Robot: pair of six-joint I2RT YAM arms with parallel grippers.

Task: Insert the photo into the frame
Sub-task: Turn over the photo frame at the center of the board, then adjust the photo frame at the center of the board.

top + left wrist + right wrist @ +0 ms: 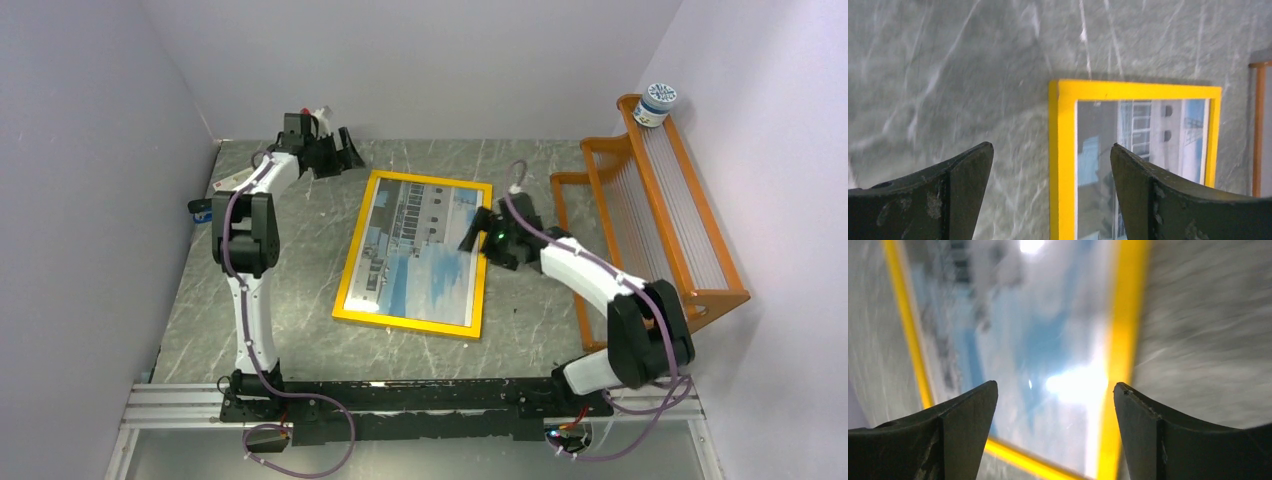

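Photo (415, 260) sat inside frame (430, 181). Left jaws wide beyond frame's far corner; right jaws wide over its right edge, both empty. Right jaws just starting to close.

An orange wooden slatted rack (690, 215) stands at one side of the grey marbled table (300, 330) I work at, close against the white wall (780, 150). On the rack's far top corner sits a small round jar (657, 103), white with a blue band. Well apart from the rack, at the table's opposite edge, lies a small flat white-and-red thing (228, 182); I cannot tell what it is.
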